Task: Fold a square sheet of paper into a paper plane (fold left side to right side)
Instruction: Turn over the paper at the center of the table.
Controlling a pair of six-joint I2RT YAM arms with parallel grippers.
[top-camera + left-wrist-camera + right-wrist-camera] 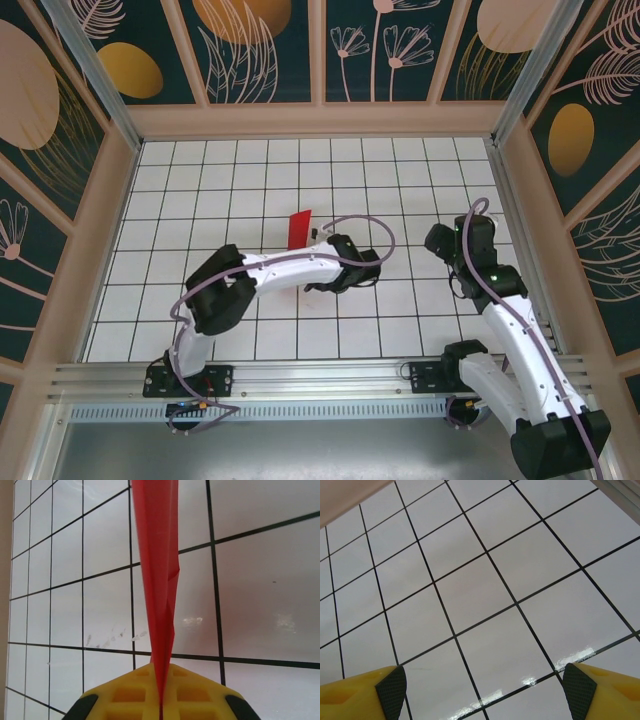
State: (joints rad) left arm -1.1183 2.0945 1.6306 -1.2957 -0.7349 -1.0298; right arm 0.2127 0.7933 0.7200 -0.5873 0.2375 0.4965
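The red paper (298,228) is folded and lifted off the tiles near the table's middle. My left gripper (318,240) is shut on its near end. In the left wrist view the paper (157,580) stands edge-on as a narrow creased strip rising from between the yellow fingers (130,695), and the left gripper (161,697) is pinched tight on it. My right gripper (445,240) hovers to the right, apart from the paper. It is open (485,690) with only bare tiles between its fingertips (390,687).
White grid tiles (400,190) cover the table, bordered by a wooden frame (320,120) and patterned walls. A metal rail (320,375) runs along the near edge by the arm bases. The left arm's purple cable (370,225) loops over its wrist.
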